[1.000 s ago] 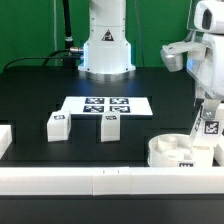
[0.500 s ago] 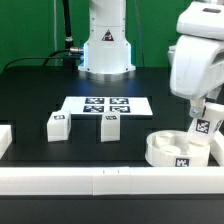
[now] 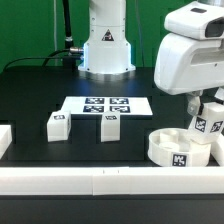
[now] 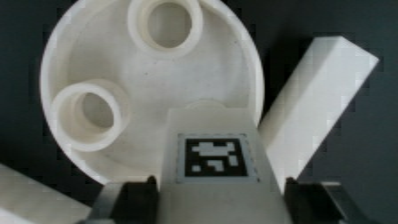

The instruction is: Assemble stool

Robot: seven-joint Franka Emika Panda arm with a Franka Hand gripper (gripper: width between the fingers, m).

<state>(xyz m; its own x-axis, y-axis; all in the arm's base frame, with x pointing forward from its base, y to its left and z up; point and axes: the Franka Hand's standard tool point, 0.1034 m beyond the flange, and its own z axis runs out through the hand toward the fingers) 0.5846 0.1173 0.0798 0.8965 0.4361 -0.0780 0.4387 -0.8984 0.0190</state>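
Note:
The white round seat [image 3: 172, 148] lies at the exterior view's right, by the front rail, with a tag on its rim. In the wrist view the seat [image 4: 214, 70] shows two round sockets. My gripper [image 3: 204, 112] is shut on a white leg [image 3: 203, 126] with a tag and holds it tilted over the seat's far right edge. In the wrist view the leg [image 4: 217, 160] sits between both fingers [image 4: 134, 202], above the seat's inner face. Two more legs [image 3: 57, 125] [image 3: 110, 127] lie on the black table.
The marker board [image 3: 105, 105] lies mid-table in front of the robot base [image 3: 106, 50]. A long white rail [image 3: 100, 181] runs along the front edge, with a white block [image 3: 4, 138] at the left. In the wrist view a white rail [image 4: 324, 90] lies beside the seat.
The wrist has turned but stayed nearly in place. The held leg has barely shifted over the seat. A tag on the seat's rim has stayed in view.

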